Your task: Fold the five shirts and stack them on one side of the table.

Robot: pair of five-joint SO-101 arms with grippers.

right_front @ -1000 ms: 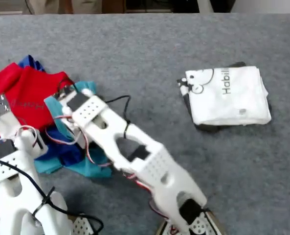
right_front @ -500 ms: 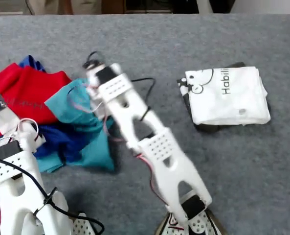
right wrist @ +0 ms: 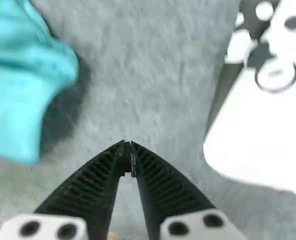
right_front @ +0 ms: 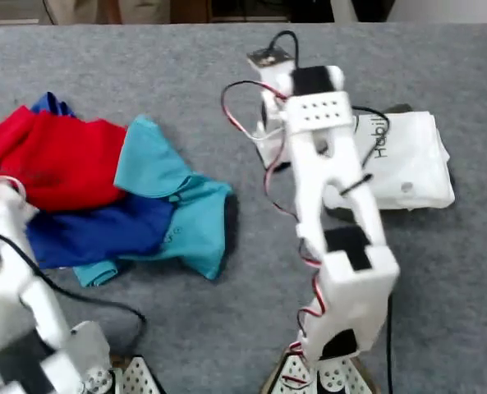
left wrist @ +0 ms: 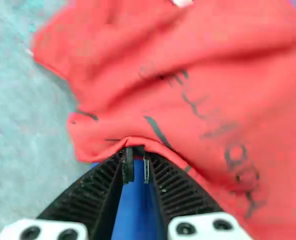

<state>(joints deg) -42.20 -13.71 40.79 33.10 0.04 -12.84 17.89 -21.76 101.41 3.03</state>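
Beside the white stack (right_front: 399, 160), the right hand (right wrist: 127, 146) has been swung over, closed and empty; the teal shirt (right_front: 173, 205) was dropped unfolded, well apart from it. The left hand (left wrist: 135, 162) is closed at the red shirt (left wrist: 187, 75).

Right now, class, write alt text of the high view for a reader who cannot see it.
Three loose shirts, a red shirt, a blue shirt and a teal shirt, lie heaped at the left of a grey table. A folded white shirt lies on a dark shirt at the right, with a robot arm stretched between the groups.
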